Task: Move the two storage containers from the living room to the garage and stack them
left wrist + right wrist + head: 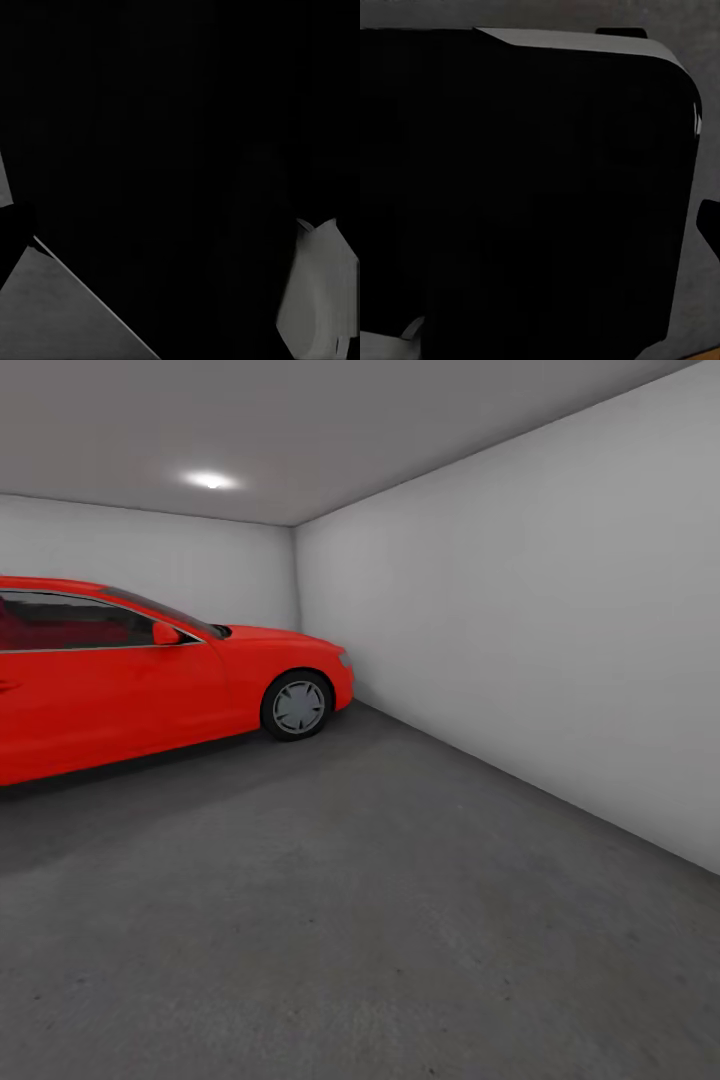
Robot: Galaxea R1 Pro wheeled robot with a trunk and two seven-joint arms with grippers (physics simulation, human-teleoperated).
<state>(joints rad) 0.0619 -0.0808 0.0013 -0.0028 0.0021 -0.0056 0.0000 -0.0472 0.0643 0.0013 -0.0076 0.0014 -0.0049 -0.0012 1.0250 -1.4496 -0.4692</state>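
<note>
Tool state cannot be told for either arm: both wrist views are almost wholly black.

Head view: the garage, with the floor (pixel 400 920) dark grey and speckled. A red car (pixel 150 680) stands at the left, its long axis running left to right, nose toward the pale side wall (pixel 560 650). A ceiling light (pixel 210 480) glows above.

Left wrist view: dark shapes, with grey patches at the edges.

Right wrist view: a dark rounded mass, a grey strip around it.
</note>
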